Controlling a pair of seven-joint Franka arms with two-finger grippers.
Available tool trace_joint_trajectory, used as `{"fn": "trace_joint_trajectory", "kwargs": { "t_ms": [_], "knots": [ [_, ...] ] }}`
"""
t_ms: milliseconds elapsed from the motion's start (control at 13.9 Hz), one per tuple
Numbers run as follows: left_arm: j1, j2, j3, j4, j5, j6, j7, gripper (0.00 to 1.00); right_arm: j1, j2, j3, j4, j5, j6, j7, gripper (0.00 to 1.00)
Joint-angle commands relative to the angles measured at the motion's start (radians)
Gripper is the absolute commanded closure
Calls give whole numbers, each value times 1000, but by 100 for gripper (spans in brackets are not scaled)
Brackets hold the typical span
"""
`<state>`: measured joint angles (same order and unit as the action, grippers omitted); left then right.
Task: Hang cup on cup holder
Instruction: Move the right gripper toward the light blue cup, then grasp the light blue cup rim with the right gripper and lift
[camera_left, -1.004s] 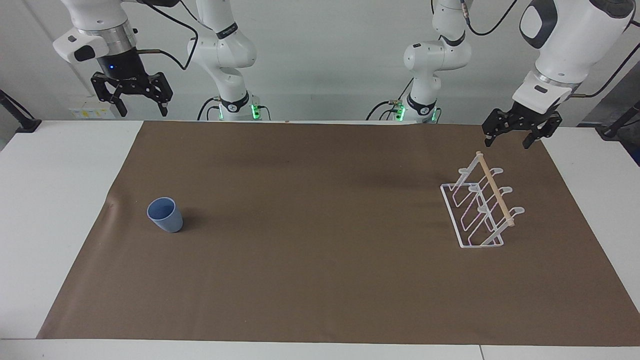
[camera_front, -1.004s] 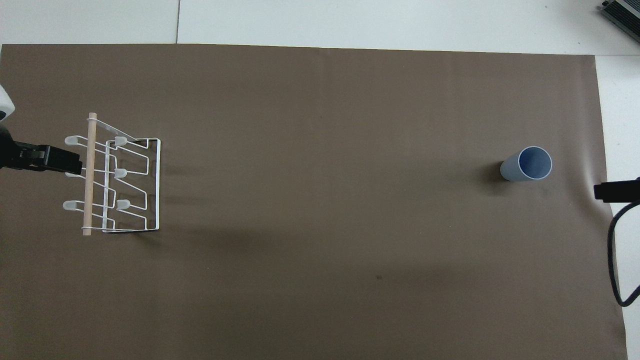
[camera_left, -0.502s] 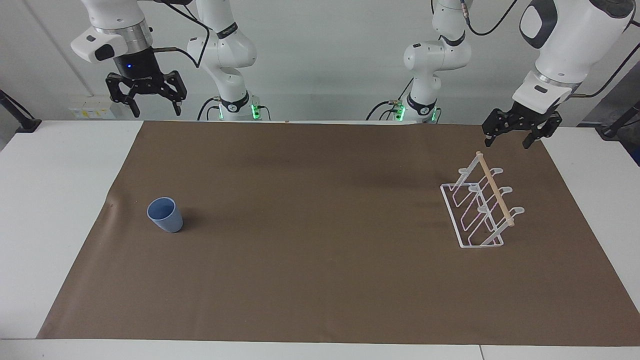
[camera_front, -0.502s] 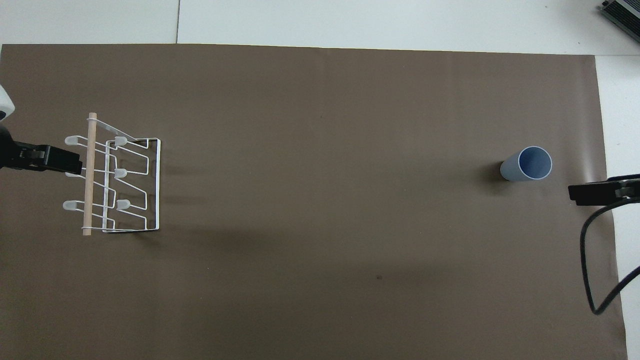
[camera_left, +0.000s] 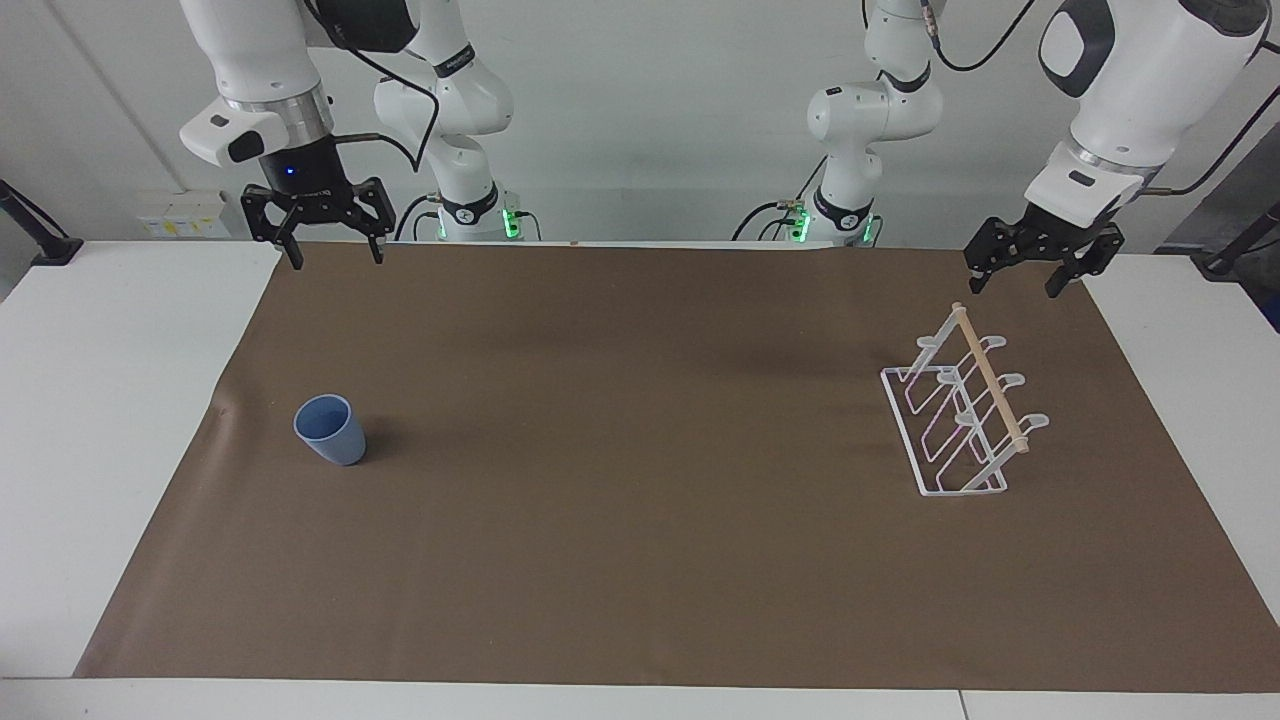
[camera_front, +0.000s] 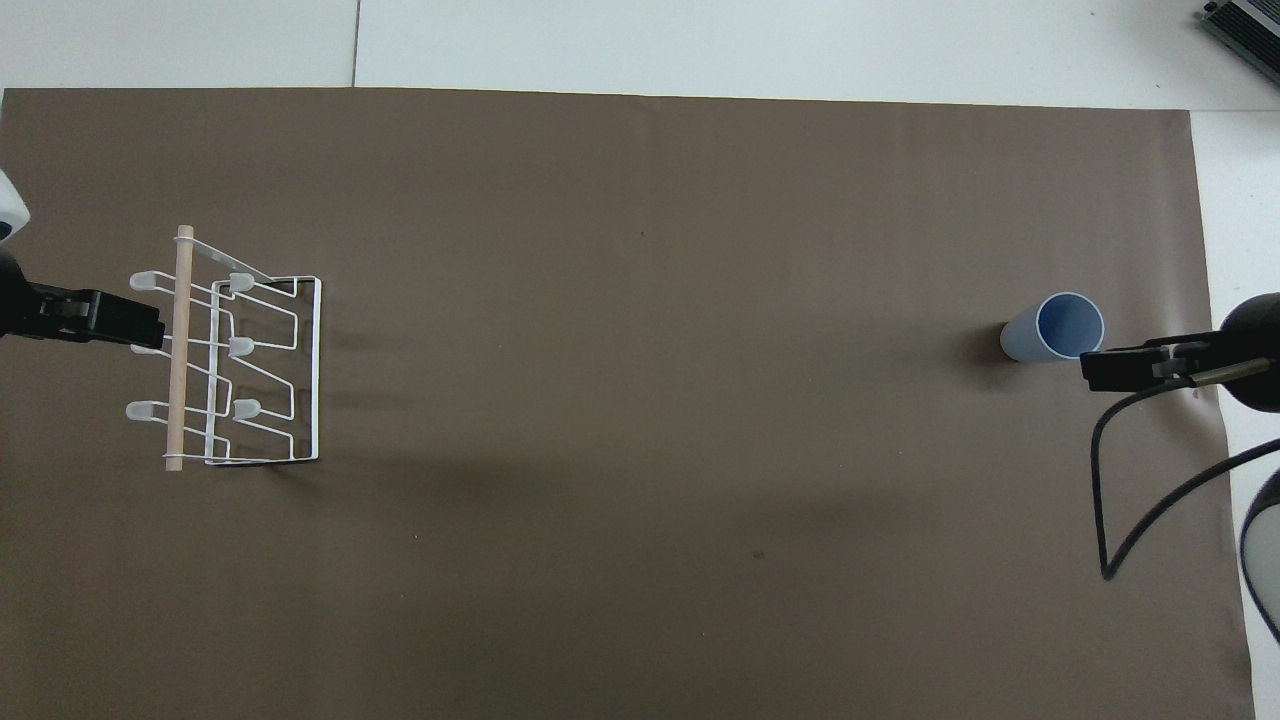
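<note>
white wall (camera_left: 650, 100), white table (camera_left: 110, 400), brown mat (camera_left: 640, 520)

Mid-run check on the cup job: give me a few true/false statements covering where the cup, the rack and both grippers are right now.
1. The cup stands upright on the brown mat. True.
2. The cup hangs on the cup holder. False: the holder is bare, at the left arm's end.
3. The right gripper grips the cup. False: it is raised, open and empty.
4. The left gripper is open, raised near the holder. True.

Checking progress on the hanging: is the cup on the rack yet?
No, the cup stands upright on the brown mat at the right arm's end, apart from the cup holder.
</note>
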<state>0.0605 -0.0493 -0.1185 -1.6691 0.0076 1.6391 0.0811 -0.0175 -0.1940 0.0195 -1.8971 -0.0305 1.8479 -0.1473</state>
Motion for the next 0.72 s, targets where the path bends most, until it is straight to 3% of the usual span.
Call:
{"fn": "trace_joint_trajectory", "kwargs": {
  "t_ms": [0,287,645],
  "knots": [
    [-8,-29,8,-38,-6,27,0,0,-13,46,2,-48,24,98,-23,0],
    [-8,-29,8,-40,-6,28,0,0,-38,112,2,-120,24,235,-26,0],
    [-10,-29,8,-38,-6,25,0,0,-68,252,2,-120,24,356,-25,0]
  ]
}}
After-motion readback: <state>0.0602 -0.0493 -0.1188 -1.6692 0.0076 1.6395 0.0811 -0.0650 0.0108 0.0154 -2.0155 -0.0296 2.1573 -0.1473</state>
